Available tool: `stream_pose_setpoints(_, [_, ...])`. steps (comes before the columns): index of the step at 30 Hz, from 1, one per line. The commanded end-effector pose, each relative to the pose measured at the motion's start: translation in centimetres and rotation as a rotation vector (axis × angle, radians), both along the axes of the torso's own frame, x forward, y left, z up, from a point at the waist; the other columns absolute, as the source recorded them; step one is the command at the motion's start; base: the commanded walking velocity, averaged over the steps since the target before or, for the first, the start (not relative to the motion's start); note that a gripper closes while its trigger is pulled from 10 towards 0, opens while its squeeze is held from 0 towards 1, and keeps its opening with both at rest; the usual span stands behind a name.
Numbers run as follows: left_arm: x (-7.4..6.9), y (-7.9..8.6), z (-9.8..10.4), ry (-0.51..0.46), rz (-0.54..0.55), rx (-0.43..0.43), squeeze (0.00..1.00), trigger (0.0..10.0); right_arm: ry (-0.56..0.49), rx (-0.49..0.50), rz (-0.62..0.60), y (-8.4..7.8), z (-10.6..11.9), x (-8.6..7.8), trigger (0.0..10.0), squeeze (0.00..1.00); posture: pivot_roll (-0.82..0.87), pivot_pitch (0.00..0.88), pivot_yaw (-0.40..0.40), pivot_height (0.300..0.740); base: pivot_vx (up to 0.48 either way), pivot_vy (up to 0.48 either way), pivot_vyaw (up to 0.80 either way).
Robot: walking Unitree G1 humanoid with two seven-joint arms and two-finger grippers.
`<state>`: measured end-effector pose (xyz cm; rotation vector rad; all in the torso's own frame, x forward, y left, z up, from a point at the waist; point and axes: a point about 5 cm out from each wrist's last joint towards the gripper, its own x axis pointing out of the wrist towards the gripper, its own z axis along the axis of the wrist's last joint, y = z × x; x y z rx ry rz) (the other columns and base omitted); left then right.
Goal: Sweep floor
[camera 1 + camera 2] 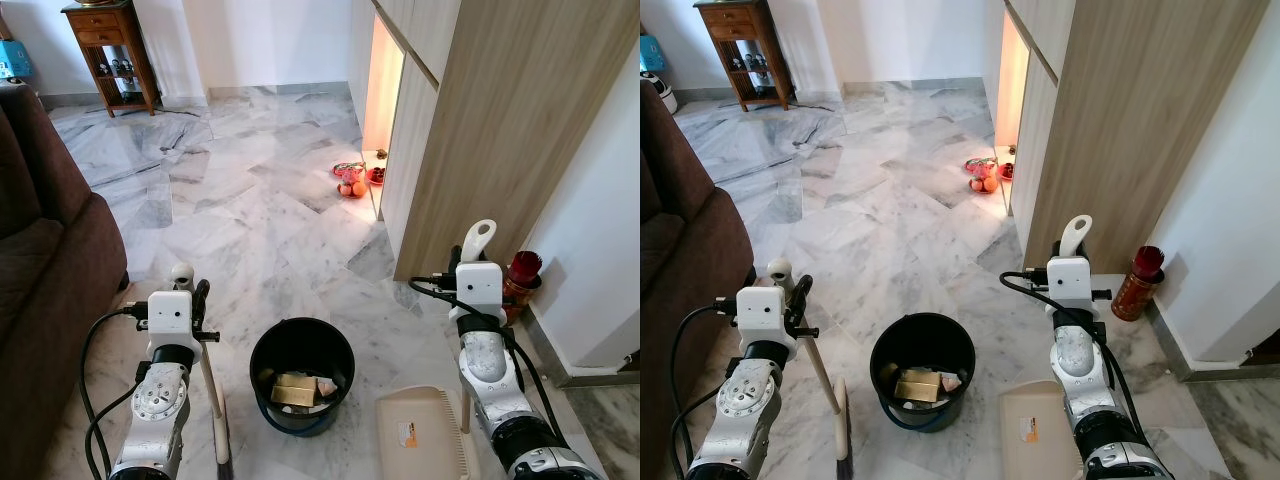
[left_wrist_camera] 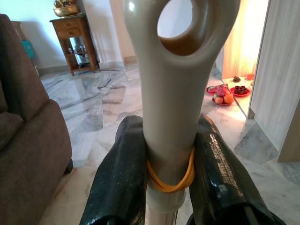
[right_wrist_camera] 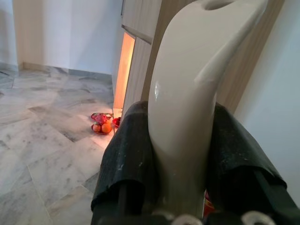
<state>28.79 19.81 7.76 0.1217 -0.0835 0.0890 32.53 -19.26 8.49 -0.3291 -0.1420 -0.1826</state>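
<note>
Above marble floor [image 1: 250, 190], left gripper [image 2: 171, 173] jaws clamp cream broom handle [image 2: 168, 93]; right gripper [image 3: 180, 154] jaws clamp dustpan handle [image 3: 187, 108].

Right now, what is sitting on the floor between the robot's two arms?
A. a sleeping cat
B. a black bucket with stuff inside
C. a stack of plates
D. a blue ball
B. A round black bucket stands on the marble floor between the left gripper, shut on the broom handle, and the right gripper, shut on the dustpan handle; scraps lie in its bottom.
</note>
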Motion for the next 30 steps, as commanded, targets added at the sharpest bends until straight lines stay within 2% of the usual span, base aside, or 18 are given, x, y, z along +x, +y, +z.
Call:
stream_pose_setpoints(1, [0.24,-0.18,0.86,-0.046,-0.007,0.007,0.0,10.0,-0.042,-0.017,0.023,0.2,0.97,0.49,10.0,0.0,0.13,0.0,0.024,0.74,0.0,0.0,0.0])
stream_pose_setpoints(6, [0.26,-0.15,0.88,-0.047,-0.006,0.006,0.0,10.0,-0.041,-0.017,0.024,0.25,0.95,0.5,10.0,0.0,0.13,0.0,0.024,0.74,0.0,0.0,0.0])
stream_pose_setpoints(30, [0.65,-0.12,1.36,-0.058,-0.02,0.016,0.0,10.0,-0.044,-0.01,0.027,0.66,0.9,0.56,10.0,0.0,0.14,0.0,0.035,0.74,-0.276,0.0,0.0])
